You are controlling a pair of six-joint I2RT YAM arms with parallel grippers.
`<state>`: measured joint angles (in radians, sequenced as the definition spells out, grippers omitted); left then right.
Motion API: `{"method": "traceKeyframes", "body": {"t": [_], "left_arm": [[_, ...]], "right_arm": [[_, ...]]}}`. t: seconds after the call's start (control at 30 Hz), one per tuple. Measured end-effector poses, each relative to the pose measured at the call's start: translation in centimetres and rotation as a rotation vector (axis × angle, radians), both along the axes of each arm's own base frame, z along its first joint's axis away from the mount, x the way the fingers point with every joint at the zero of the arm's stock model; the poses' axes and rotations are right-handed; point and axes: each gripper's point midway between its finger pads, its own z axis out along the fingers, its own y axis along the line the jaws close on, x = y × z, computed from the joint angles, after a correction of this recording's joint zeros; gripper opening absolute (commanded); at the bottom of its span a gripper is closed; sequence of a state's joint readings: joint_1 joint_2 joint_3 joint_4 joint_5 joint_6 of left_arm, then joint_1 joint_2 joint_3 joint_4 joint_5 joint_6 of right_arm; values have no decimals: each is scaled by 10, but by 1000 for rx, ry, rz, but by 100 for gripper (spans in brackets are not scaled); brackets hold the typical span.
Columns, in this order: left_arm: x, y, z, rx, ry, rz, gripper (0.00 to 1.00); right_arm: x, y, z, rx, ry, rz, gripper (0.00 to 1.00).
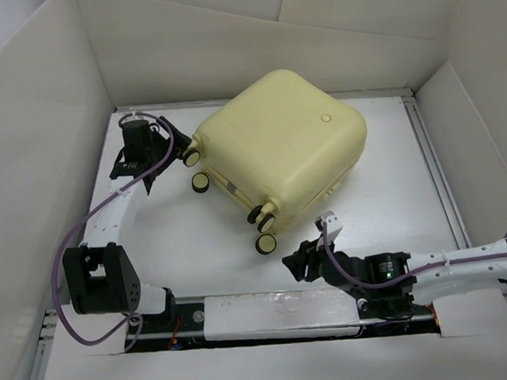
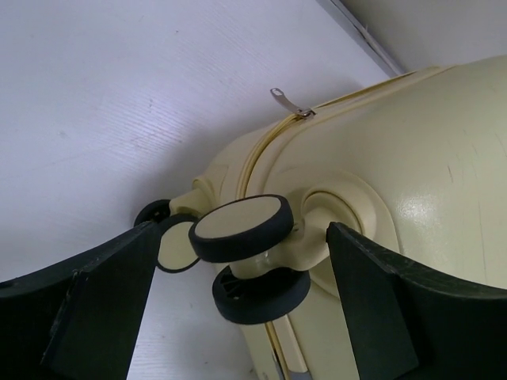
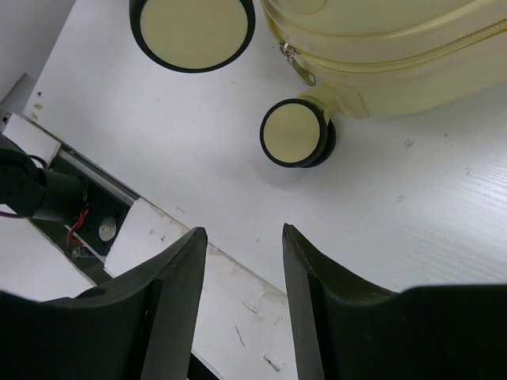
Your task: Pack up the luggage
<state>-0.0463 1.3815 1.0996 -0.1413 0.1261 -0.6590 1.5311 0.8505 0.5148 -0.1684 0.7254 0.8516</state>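
White table (image 1: 391, 182), surface lightly scuffed and specked. White panel walls (image 1: 227, 45) enclose it on the far side and both flanks. Metal rail (image 1: 433, 170) runs along its right edge. Dark gap (image 3: 95, 207) at the near edge shows a red wire (image 3: 77, 226).

Brightness: I see even, bright white light over the whole table (image 1: 365, 192).
Shadows: soft and faint, hugging the suitcase (image 1: 277, 145) and its wheels (image 3: 293, 133).
Glare: a mild sheen on the shell in my left wrist view.
Focus: the near fingers (image 3: 158, 317) look slightly soft; the overhead view is crisp.
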Motion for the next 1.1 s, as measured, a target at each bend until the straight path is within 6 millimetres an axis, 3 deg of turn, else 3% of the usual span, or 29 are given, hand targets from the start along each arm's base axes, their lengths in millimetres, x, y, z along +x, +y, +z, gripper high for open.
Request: {"method": "traceKeyframes", "body": {"t": [0.23, 0.4, 0.5, 0.63, 0.67, 0.73, 0.83, 1.0, 1.1], "left_arm": [[18, -8, -11, -78, -7, -10, 76], [23, -8, -17, -123, -9, 10, 71], [25, -10, -20, -159, -29, 15, 62], [26, -12, -20, -202, -75, 15, 60], [25, -13, -19, -212, -85, 13, 60], [21, -15, -14, -221, -111, 4, 71], [4, -23, -3, -244, -134, -37, 77], [-21, -40, 21, -252, -161, -123, 76], [-26, -41, 29, -227, -182, -147, 74]], "right_arm": [[-1, -11, -1, 6, -1, 1, 51], [0, -17, 5, 33, -4, 0, 55], [0, -20, 3, 21, -5, -4, 56], [2, -28, -3, -13, -8, -22, 59], [3, -31, -5, -27, -8, -31, 61], [5, -38, -9, -49, -8, -46, 62], [6, -45, -7, -45, -8, -62, 62], [8, -49, 1, -14, -11, -71, 63], [8, -49, 2, -10, -11, -72, 66]]}}
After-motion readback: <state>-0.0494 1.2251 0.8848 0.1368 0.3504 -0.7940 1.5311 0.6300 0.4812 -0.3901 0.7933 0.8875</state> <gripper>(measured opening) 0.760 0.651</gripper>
